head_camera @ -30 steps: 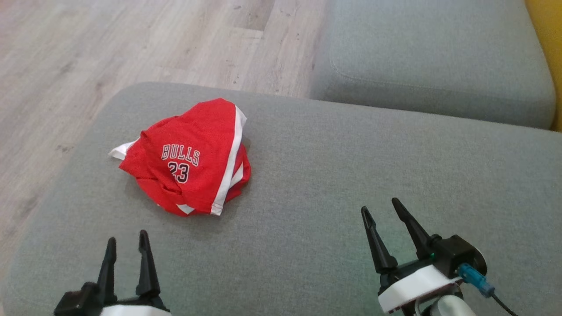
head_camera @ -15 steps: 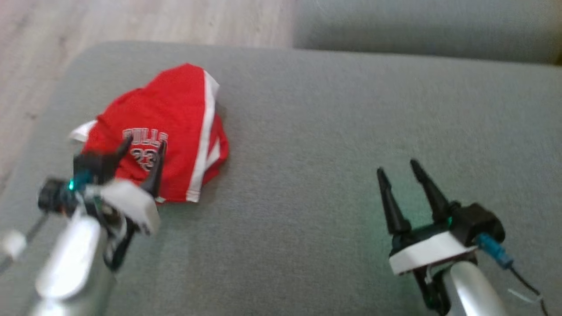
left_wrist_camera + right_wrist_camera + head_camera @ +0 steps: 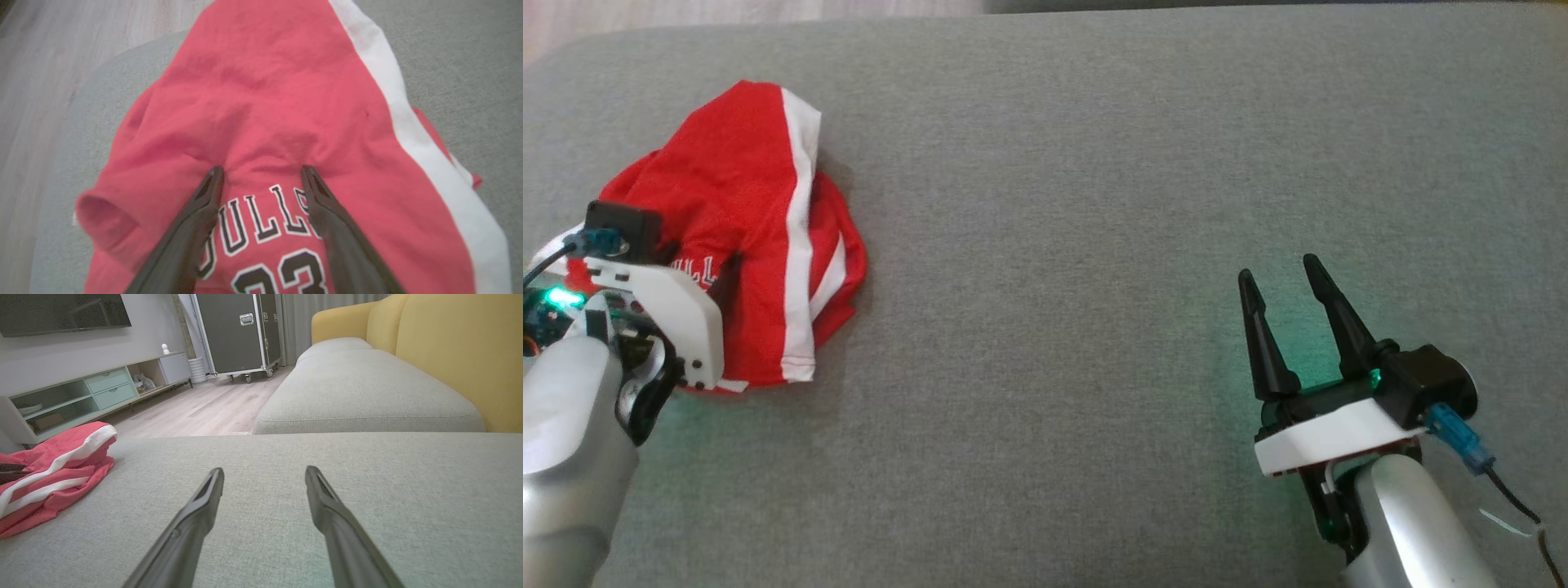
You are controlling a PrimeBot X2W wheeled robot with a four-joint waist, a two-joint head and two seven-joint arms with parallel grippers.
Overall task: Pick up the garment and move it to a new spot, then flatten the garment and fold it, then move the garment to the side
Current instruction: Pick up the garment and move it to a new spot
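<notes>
Grey woven cushion (image 3: 1094, 204); crumpled red jersey (image 3: 743, 188) upper left, left gripper (image 3: 262, 169) spread, tips on it. Right gripper (image 3: 1278, 268) spread, lower right.

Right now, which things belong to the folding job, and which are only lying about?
For the job: garment, left hand, right hand, grey cushion.
Lying about: cabinet, black case, yellow sofa back, TV.
</notes>
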